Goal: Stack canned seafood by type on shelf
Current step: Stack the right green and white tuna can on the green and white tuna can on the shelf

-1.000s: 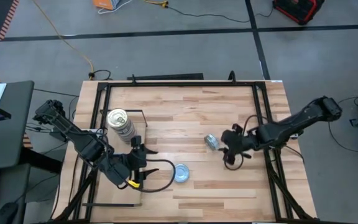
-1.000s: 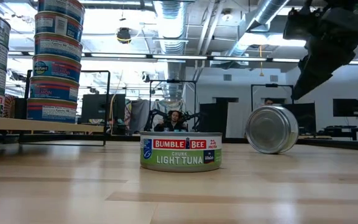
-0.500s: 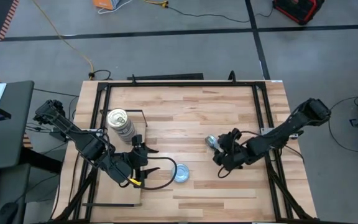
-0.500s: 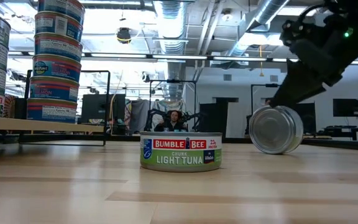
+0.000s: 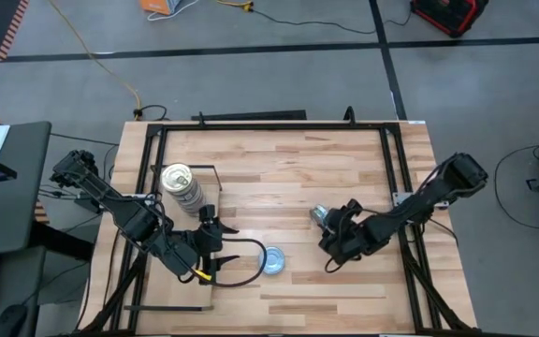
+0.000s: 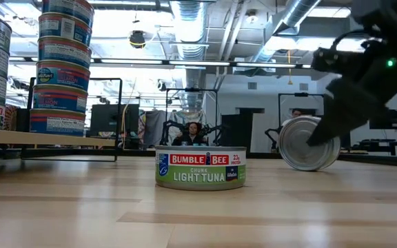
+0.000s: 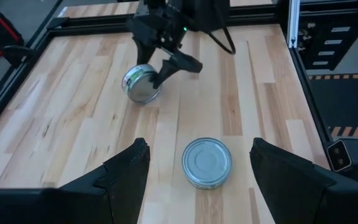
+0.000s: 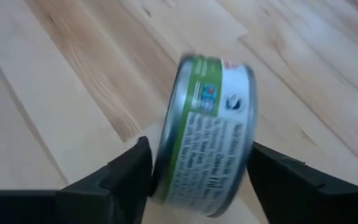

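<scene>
Nearest the low camera, a flat tuna can (image 6: 200, 167) sits label-out on the tabletop (image 6: 198, 213) at centre frame. Behind it to the right, a tipped can (image 6: 307, 142) stands on its edge, its bare metal end facing the lens, with the right gripper (image 6: 343, 103) pressed against its right side. Far left, on the shelf (image 6: 19, 138), tins rise in a stack (image 6: 60, 69), with a second stack cut off by the frame edge.

The high view flattens that stack into a single gold lid (image 5: 178, 180) at the upper left of the table, and it alone places both arms: the left gripper (image 5: 215, 245) waits at lower left, fingers spread wide, just left of the flat can (image 5: 273, 260). The left wrist view confirms this, the can (image 7: 207, 163) lying between and beyond its fingers (image 7: 126, 174), untouched.

The right wrist view shows the tipped can's green label (image 8: 207, 140); the can stands between the spread fingers (image 8: 120, 174), and whether they are pinching it cannot be told.

Since a second ago the right gripper (image 5: 337, 234) has dropped from above the tipped can (image 5: 320, 214) to its level, and the can has shifted slightly rightward in the low view. The left arm has not moved.
</scene>
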Robot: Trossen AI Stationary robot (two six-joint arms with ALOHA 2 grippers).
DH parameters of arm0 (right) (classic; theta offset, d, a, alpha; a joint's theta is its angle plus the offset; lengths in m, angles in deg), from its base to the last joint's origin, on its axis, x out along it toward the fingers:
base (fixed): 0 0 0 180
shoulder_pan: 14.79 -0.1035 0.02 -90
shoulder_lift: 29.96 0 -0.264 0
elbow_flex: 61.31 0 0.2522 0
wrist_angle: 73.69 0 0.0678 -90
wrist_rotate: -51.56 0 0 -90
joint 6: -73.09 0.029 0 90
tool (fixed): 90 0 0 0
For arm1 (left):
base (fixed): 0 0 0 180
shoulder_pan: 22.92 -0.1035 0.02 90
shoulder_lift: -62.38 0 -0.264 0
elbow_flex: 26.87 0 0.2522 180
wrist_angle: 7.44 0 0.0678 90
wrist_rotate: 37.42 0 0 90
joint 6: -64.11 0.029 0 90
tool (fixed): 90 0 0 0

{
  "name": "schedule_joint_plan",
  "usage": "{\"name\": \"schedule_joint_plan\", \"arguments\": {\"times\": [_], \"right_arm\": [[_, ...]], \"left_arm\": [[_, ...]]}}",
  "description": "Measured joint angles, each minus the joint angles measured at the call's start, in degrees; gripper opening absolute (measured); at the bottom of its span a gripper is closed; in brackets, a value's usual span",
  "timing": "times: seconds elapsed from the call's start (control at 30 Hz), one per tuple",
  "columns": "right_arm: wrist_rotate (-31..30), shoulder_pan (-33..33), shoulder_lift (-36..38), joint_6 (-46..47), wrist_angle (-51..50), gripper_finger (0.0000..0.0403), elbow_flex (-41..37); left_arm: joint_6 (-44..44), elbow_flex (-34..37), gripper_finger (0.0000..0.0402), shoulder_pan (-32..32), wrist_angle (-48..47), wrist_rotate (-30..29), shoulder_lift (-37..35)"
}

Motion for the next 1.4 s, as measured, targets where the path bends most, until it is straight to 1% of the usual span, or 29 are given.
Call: {"name": "schedule_joint_plan", "arguments": {"times": [0.17,0.27,0.3,0.4,0.5,0.6,0.73,0.83,0.9,1.0,1.13,1.4], "right_arm": [[0.0,0.0,-3.2,-0.8,0.8,0.0213,0.0],[-0.1,-0.1,-3.9,-4.5,3.2,0.0164,0.0],[0.0,-0.3,-3.9,-6.7,4.5,0.0159,0.0],[-1.1,-1.4,-3.5,-15.6,9.8,0.0159,-0.1],[-3.1,-1.9,-1.9,-24.3,15.8,0.0159,0.0],[-3.5,-1.8,-0.4,-34.6,23.5,0.0159,0.0],[-3.5,-2.2,0.2,-48.5,38.3,0.0163,0.0],[-1.4,-2.5,-0.1,-57.7,50.1,0.0166,0.0],[0.0,-2.5,-0.2,-62.4,55.4,0.0164,0.1],[1.4,-2.4,-0.2,-66.1,59.7,0.0163,0.1],[1.7,-2.4,-0.2,-68.2,59.9,0.0164,1.1],[2.8,-2.0,-0.2,-68.8,60.4,0.0164,2.0]], "left_arm": [[0.0,0.0,0.0265,-0.1,0.0,-0.1,1.3],[0.0,0.0,0.0265,-0.7,0.2,0.1,3.1],[0.2,0.0,0.0265,-1.0,0.2,0.6,3.7],[0.7,0.0,0.0265,-2.3,0.2,3.0,5.9],[2.5,0.0,0.0265,-3.4,0.3,3.2,7.5],[4.5,0.0,0.0265,-4.7,1.5,2.9,8.6],[7.7,0.0,0.0265,-6.3,4.9,2.6,8.9],[10.9,0.0,0.0265,-6.7,7.3,2.6,9.6],[12.9,0.0,0.0265,-7.2,10.4,2.6,10.4],[14.6,0.0,0.0265,-7.3,12.6,2.8,11.6],[16.1,0.0,0.0274,-7.6,14.9,1.3,12.1],[19.0,0.0,0.0321,-9.1,17.9,1.5,12.1]]}}
